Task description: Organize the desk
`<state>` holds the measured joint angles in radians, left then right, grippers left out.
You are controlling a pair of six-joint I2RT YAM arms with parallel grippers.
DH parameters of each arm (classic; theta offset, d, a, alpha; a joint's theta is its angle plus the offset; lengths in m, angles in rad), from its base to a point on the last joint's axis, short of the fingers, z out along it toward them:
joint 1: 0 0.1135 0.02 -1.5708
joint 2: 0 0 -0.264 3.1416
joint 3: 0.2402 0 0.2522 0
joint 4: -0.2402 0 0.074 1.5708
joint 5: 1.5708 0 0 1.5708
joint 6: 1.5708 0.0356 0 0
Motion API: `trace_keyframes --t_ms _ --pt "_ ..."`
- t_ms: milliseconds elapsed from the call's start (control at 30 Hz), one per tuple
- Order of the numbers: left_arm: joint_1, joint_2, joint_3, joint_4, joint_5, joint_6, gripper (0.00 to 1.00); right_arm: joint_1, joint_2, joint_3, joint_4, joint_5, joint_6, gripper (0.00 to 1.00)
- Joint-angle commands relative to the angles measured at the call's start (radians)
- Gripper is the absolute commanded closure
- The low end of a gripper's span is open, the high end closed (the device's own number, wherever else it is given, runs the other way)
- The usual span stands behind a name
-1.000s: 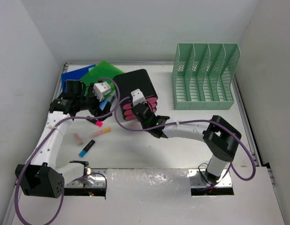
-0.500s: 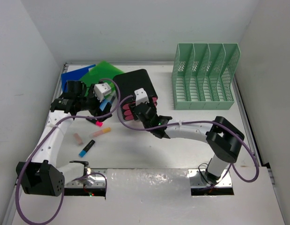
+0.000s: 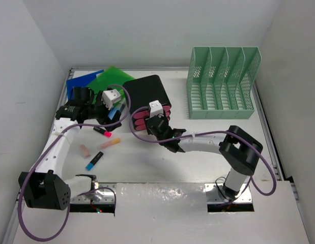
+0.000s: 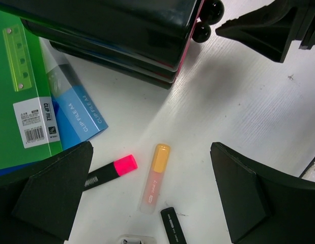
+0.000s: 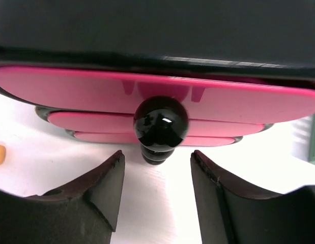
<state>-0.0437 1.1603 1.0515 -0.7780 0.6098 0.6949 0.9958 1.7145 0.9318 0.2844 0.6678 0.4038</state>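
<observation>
Two sets of fingers stood open, the left gripper (image 4: 151,193) wide above an orange highlighter (image 4: 154,178) and the right gripper (image 5: 156,178) parted just short of a black drawer knob (image 5: 161,122), over the desk (image 3: 147,165), which spread beneath everything, probably rigid, heavy and smooth, offering no hold itself.

The table (image 3: 198,162) is white. The box (image 3: 147,89) is black with pink drawers (image 5: 147,89) and a glossy black knob (image 5: 161,121). The mesh file rack (image 3: 222,84) is mint green, the folder (image 4: 15,117) green. One highlighter (image 4: 155,178) is orange; a far marker (image 3: 94,160) looks blue-tipped.
</observation>
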Motion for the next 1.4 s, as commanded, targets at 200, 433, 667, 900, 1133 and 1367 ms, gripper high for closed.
trace_keyframes --t_ms 200,433,667,900,1133,1367 --pt "0.013 0.012 -0.005 0.066 -0.025 -0.023 0.0 -0.032 0.086 0.041 0.127 -0.017 0.026 0.57" --pt "0.018 0.007 -0.025 0.055 -0.033 0.011 0.0 -0.034 0.103 0.05 0.148 0.009 -0.01 0.59" --pt "0.024 -0.001 -0.044 0.069 -0.041 0.008 0.0 -0.034 0.102 0.047 0.17 0.019 -0.02 0.75" --pt "0.042 0.01 -0.057 0.072 -0.05 0.029 0.0 -0.034 0.065 -0.013 0.148 -0.002 0.009 1.0" --pt "0.042 0.015 -0.07 0.074 -0.077 0.049 0.0 0.013 -0.015 -0.09 0.11 -0.02 -0.005 1.0" --pt "0.042 0.013 -0.097 -0.007 -0.076 0.15 0.05 0.093 -0.096 -0.163 0.036 -0.065 0.021 1.0"
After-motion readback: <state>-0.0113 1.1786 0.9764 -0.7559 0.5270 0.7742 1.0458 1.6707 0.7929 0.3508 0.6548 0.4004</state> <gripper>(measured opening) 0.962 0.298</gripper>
